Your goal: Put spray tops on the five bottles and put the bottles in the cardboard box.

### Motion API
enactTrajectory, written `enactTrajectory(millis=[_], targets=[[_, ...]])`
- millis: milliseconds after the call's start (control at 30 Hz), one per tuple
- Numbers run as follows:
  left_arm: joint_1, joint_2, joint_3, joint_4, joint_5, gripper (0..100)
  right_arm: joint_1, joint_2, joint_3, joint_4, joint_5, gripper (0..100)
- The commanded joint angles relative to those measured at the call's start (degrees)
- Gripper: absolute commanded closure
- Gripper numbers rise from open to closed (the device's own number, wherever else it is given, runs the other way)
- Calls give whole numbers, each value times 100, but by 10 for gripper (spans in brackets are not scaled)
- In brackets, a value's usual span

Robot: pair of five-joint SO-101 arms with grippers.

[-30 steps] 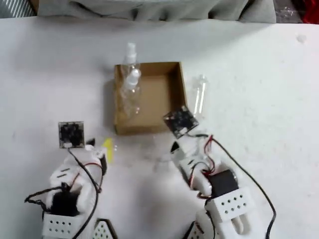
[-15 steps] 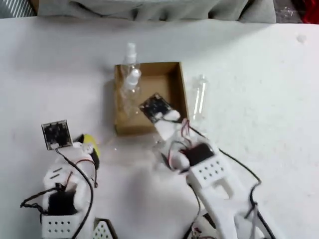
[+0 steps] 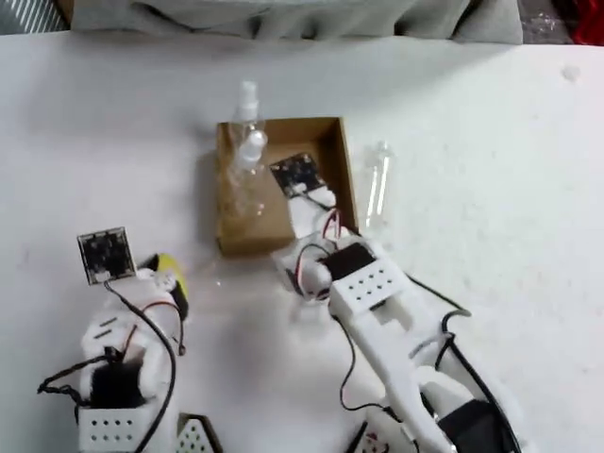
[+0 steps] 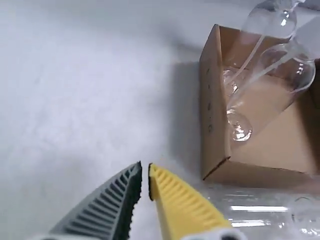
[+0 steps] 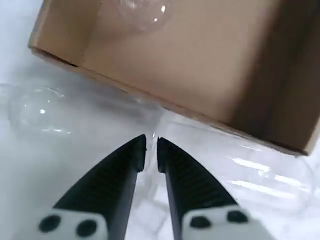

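Since one second ago, the right arm (image 3: 377,302) has unfolded from the lower right of the high view and reaches up to the cardboard box (image 3: 250,243) at upper centre, while the wrist of the left arm (image 3: 118,368) has shifted slightly toward the left edge. At lower left of the high view, the left gripper (image 4: 145,167) hangs over the table (image 3: 491,142), apart from the box's left wall. Its grey and yellow jaws are clenched, teeth almost meeting, with nothing between them. Inside the box, along its left wall, two clear bottles lean with their bases on the floor: the nearer bottle (image 3: 247,175) and the farther bottle (image 3: 247,118), whose spray top (image 3: 247,92) projects past the far wall. The right arm's wrist covers part of the box's right half. The right gripper (image 5: 151,142) sits at the outside of the near wall, its black jaws drawn to a narrow slit; whether they pinch anything cannot be determined. Beneath it a loose bottle (image 5: 240,165) lies on the table along that wall. At the right, a further bottle (image 3: 377,184) rests just beside the box's right wall, not touching it.
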Motion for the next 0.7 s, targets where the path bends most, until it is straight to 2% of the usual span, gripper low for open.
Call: enactTrajectory(millis=[0, 133, 300, 533, 667], targets=[[-22, 1103, -624, -413, 79, 979, 75, 171, -290, -198, -79, 983], [-189, 2589, -1081, -967, 79, 979, 57, 497, -290, -338, -70, 983], [-330, 3829, -1538, -1204, 79, 979, -259, 673, -281, -277, -53, 983], [-699, 4831, -2084, -1204, 79, 979, -954, 620, -167, 198, -53, 983], [-778, 5191, -2312, -1152, 176, 979, -1068, 611, -176, 365, -44, 983]])
